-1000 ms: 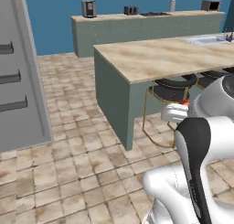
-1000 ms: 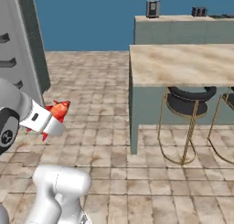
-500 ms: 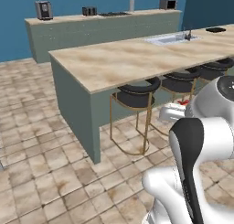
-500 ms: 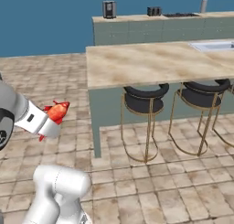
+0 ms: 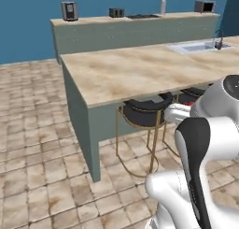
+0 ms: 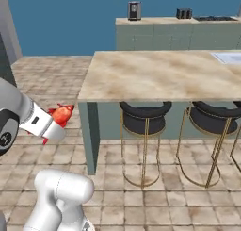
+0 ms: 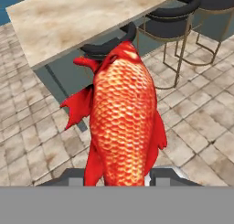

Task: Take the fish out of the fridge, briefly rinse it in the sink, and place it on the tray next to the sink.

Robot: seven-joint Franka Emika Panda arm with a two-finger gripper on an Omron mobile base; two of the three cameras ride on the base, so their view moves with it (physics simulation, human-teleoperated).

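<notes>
Fingers clamp fish (open floor below).

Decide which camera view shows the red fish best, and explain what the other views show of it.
The hand view shows the fish best: its scaled red-orange body and fins stand large between the claw's dark finger tips. The right base view shows a small red shape at the end of the arm, beside the island counter. The left base view gives no clear sight of it.

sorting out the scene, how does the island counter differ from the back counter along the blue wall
The island counter stands free on the tiled floor with bar stools beneath; the back counter runs against the wall. The island holds the sink; the back counter carries small appliances. Both share beige tops over grey-green bases.
</notes>
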